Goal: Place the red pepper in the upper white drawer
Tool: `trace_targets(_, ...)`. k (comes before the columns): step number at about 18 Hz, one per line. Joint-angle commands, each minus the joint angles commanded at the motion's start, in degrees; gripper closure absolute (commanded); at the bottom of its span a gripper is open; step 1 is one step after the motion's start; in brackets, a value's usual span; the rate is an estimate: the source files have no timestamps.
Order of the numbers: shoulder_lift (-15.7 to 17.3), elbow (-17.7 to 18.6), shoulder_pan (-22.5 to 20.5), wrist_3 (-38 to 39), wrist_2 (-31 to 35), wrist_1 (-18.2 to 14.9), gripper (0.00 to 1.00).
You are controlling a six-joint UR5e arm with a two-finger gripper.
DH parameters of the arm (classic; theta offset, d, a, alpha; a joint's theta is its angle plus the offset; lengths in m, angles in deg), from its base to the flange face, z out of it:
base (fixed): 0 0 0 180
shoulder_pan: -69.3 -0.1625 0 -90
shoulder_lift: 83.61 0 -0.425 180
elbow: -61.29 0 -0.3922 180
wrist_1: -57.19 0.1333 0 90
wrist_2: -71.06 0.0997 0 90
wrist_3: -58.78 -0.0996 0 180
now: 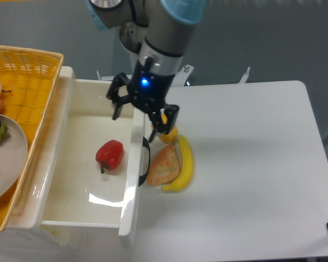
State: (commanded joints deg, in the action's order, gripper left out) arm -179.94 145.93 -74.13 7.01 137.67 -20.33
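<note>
The red pepper (110, 154) lies on the floor of the upper white drawer (71, 180), near its right wall, stem side down toward the front. The drawer is pulled out, and its black handle (145, 161) faces the table. My gripper (135, 115) is open and empty above the drawer's right wall. One finger (116, 103) is over the drawer. The other finger (160, 123) is over the table beside the yellow fruit. The gripper is up and to the right of the pepper, apart from it.
A yellow pepper-like fruit (169, 134), an orange wedge-shaped fruit (163, 165) and a banana (182, 165) lie on the white table just right of the drawer handle. A yellow woven basket (30, 76) with a grey plate (8, 158) of food stands at the left.
</note>
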Motion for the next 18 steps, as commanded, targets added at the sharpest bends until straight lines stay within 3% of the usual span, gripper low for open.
trace_targets(3,0.0,0.6,-2.5,-1.2,4.1,-1.0,0.0)
trace_targets(9,-1.0,1.0,-10.1,-13.8,10.4,-6.9,0.0)
trace_targets(13,-5.5,1.0,-11.2,-20.8,19.2,-7.3,0.0)
trace_targets(17,-10.9,0.6,-12.6,-23.7,19.7,-5.7,0.0)
trace_targets(18,-12.3,0.7,-13.0,-25.1,19.8,-4.0,0.0)
